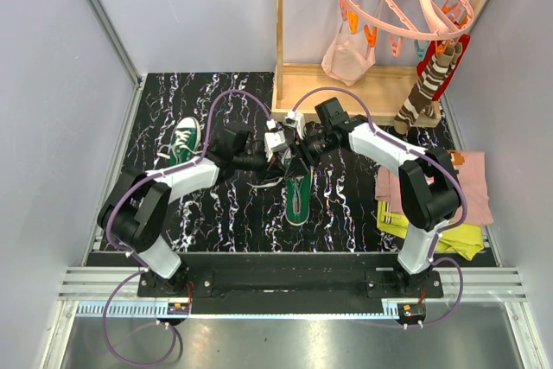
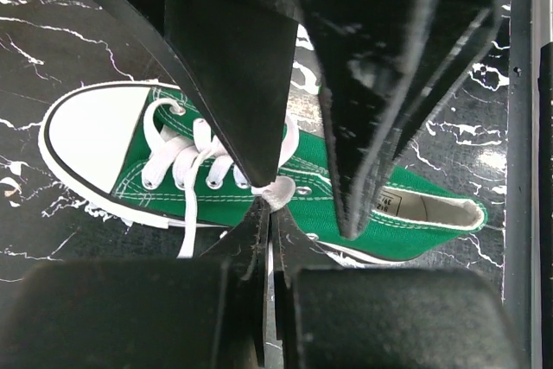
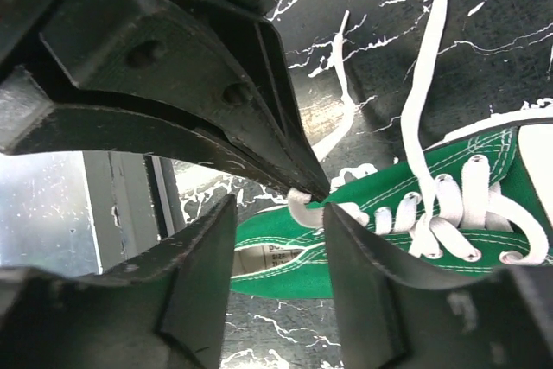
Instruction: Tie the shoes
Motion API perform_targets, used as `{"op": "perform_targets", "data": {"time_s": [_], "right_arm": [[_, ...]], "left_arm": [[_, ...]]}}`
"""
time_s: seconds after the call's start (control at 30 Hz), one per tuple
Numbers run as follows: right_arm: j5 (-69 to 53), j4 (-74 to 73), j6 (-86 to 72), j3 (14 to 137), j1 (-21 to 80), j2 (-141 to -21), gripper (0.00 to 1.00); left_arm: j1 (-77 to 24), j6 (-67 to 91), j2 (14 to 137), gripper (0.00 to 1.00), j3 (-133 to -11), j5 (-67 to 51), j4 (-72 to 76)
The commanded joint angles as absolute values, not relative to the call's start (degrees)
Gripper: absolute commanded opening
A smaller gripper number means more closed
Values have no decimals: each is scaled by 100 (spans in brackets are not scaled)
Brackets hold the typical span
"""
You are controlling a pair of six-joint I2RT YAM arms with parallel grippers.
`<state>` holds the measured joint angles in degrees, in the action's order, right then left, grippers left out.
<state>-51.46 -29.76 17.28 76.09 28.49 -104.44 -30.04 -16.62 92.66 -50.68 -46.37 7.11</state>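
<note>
L gripper [image 2: 266, 210] on lace [image 2: 278, 189], green shoe [image 2: 406, 232]

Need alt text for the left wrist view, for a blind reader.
The left gripper, shut, pinches a white lace just above a green sneaker lying on a black marbled table. The right gripper, open, straddles the lace.

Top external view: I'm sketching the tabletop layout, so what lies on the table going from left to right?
left green sneaker → centre green sneaker → pile of pink and yellow cloths
</note>
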Motion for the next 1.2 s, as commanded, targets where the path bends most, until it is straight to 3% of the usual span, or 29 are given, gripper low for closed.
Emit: {"op": "perform_targets", "data": {"time_s": [0.0, 0.2, 0.47, 0.5, 0.67, 0.77, 0.97, 1.17], "right_arm": [[-5010, -2909, 1951, 7761, 2865, -10538, 50], [-4870, -2909, 2039, 7796, 2865, -10564, 40], [-4808, -2900, 2013, 7910, 2856, -10635, 0], [-4782, -2900, 2021, 7901, 2848, -10635, 0], [-4702, -2883, 2074, 7770, 2813, -10459, 0], [-4667, -2874, 2144, 7647, 2813, -10345, 0], [-4632, -2883, 2145, 7532, 2813, -10292, 0], [-4597, -2883, 2083, 7567, 2813, -10327, 0]], "left_arm": [[-2979, -1784, 9308, 0, -5326, -4799, 879], [-2979, -1872, 9334, 0, -5344, -4869, 817], [-2979, -2047, 9299, 2, -5370, -4913, 624], [-2979, -2057, 9290, 5, -5379, -4904, 598], [-2725, -2398, 9132, 42, -5511, -4887, 0], [-2251, -2801, 8895, 49, -5511, -5036, -342], [-1819, -5566, 9228, 49, -6143, -4641, -1959], [-1960, -7282, 9878, 50, -6871, -4500, -2917]]}}
